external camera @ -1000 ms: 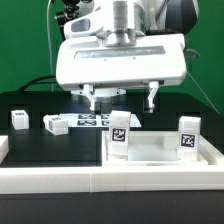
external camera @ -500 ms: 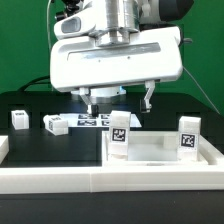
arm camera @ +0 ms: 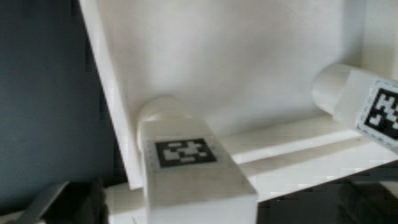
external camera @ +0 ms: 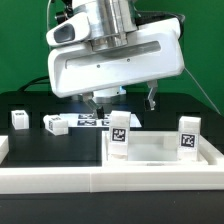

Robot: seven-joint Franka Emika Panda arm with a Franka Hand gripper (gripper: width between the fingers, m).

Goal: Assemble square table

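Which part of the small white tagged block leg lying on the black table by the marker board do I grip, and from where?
Likely its middle, from above: the small white block leg lies flat on its side beside the marker board, so the jaws can close across its narrow width.

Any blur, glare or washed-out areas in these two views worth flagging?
Exterior view: evenly lit, mostly sharp, no hard glare; the white square table blends into the border wall. Wrist view: soft focus throughout; the near leg has a fuzzy tag, the second leg is cropped by the frame edge.
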